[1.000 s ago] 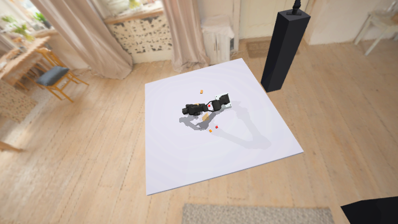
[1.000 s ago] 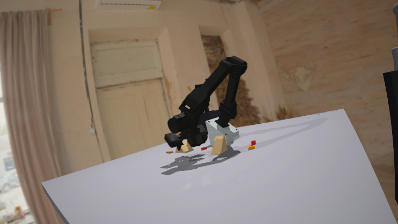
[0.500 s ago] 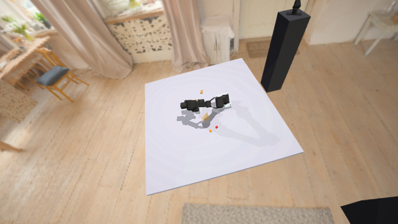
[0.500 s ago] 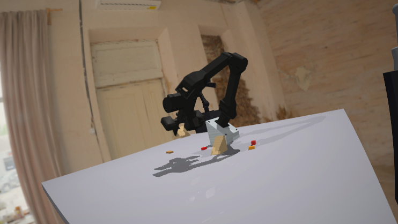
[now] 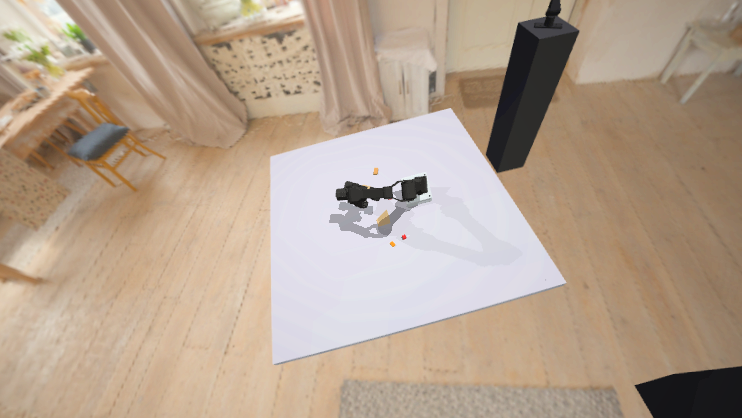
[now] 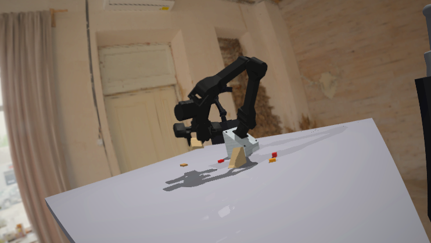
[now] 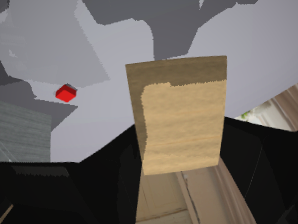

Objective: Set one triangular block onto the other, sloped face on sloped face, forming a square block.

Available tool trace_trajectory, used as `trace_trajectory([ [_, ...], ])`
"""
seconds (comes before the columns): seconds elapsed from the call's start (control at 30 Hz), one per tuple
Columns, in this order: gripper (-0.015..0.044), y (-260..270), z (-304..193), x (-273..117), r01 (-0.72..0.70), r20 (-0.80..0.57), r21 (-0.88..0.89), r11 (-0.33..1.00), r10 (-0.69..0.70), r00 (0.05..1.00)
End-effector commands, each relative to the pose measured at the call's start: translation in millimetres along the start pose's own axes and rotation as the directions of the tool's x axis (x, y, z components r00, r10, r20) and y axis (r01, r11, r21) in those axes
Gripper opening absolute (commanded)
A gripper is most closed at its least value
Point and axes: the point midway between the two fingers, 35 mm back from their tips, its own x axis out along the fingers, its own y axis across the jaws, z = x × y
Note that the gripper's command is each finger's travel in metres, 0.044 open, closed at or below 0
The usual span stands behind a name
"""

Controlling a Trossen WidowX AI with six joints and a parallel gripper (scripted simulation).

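A pale wooden triangular block [image 5: 368, 186] [image 6: 196, 142] [image 7: 184, 125] is gripped between the fingers of the black hand [image 5: 358, 194] [image 6: 196, 141] [image 7: 173, 124] and is held up above the pale lavender bench [image 5: 337, 301] [image 6: 301, 196] [image 7: 95, 125]. In the wrist view, a broad face of it is shown, partly in shadow, with a black finger on either side. The other tan wooden triangular block [image 5: 383, 218] [image 6: 237, 158] is set on the bench, well apart from the held one, so the two sloped faces are not joined. The black jointed arm [image 5: 380, 192] [image 6: 232, 71] is bent high over the bench from its pale grey base [image 5: 426, 197] [image 6: 229, 146] [image 7: 25, 130].

Near the standing block, a small red block [image 6: 221, 161] can be seen in the exterior view. On another side of it, a second small red block [image 5: 403, 236] [image 6: 273, 154] is placed just beside a small bright orange block [image 5: 392, 244] [image 6: 272, 160]. A flat orange-brown piece [image 5: 375, 171] [image 6: 183, 164] is seen lying well apart from those two. Whether the held block is exactly level cannot be told
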Motion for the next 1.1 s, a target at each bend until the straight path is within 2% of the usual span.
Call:
trace_trajectory([
  [0.0, 0.0, 0.5, -0.9, 1.5, -0.021, 0.021, 0.142, 0.99, 0.018, 1.0],
  [0.23, 0.0, 0.9, -2.4, 3.8, -0.06, 0.056, 0.371, 0.927, 0.042, 0.998],
  [0.5, 0.0, 1.4, -3.6, 5.8, -0.114, 0.097, 0.602, 0.79, 0.069, 0.993],
  [1.07, 0.0, 2.0, -5.7, 8.9, -0.218, 0.189, 0.923, 0.318, 0.118, 0.975],
])
